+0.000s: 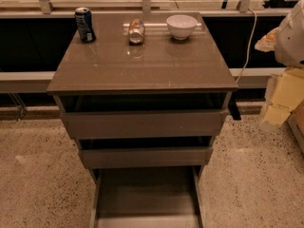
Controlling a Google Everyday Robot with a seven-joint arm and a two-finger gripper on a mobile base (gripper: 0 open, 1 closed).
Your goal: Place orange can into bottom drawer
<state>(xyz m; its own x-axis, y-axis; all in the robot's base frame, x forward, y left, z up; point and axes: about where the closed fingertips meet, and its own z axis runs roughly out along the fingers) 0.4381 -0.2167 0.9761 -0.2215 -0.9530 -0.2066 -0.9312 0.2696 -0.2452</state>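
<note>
The orange can (136, 31), shiny and dented, lies on its side on the cabinet top (142, 65) near its back edge, between a dark blue can and a white bowl. The bottom drawer (147, 221) is pulled out toward me as a wide shallow tray, and nothing shows inside it. My gripper (279, 106) is the pale yellow part at the right edge of the view. It hangs below the white arm (292, 34), off the cabinet's right side and higher than its top. It is well away from the orange can and holds nothing that I can see.
A dark blue can (85, 24) stands at the cabinet top's back left. A white bowl (181, 26) stands at the back right. The two upper drawers (142, 123) are slightly open. A white cable (248, 42) hangs behind the cabinet on the right. The floor (38, 175) is speckled.
</note>
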